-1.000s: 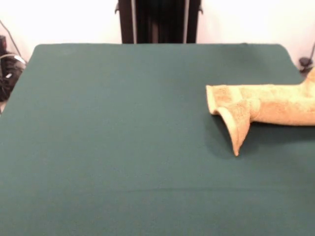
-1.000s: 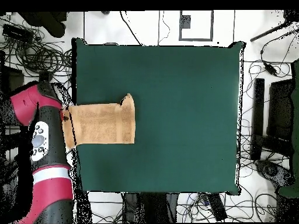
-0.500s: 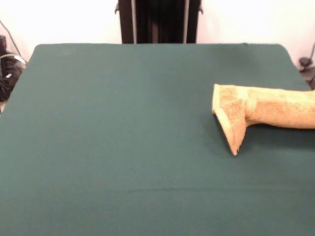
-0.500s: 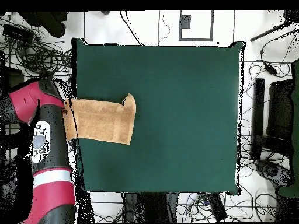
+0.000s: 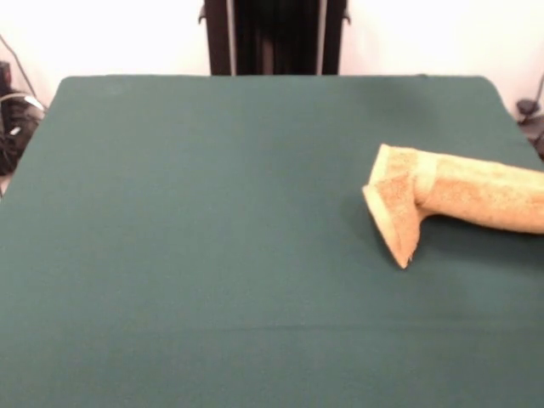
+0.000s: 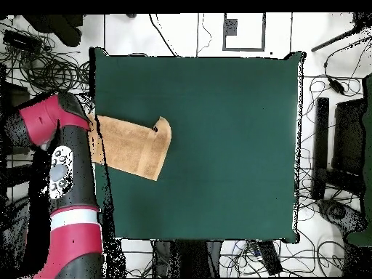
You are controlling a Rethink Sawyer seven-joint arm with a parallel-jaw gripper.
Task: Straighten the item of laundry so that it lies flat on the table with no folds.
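One orange-tan towel (image 5: pixel 463 194) lies at the edge of my dark green table (image 5: pixel 212 255), at the right side of the front view, its long body running off the picture's right border. The end toward the table's middle is not flat: a flap is folded over and tapers to a point toward the camera, with a paler band showing just behind the fold.

From overhead I see the same towel (image 6: pixel 131 147) at the table's (image 6: pixel 218 145) left edge, lying slightly slanted, its right end curled up at the top corner and drawn to a point at the bottom. Its left end reaches the table's border, where it meets the red and black arm (image 6: pixel 65 189), which stands over the floor beside the table and covers that end of the cloth.

My gripper is closed above the table's height. Cables litter the floor (image 6: pixel 43 58) around the table.
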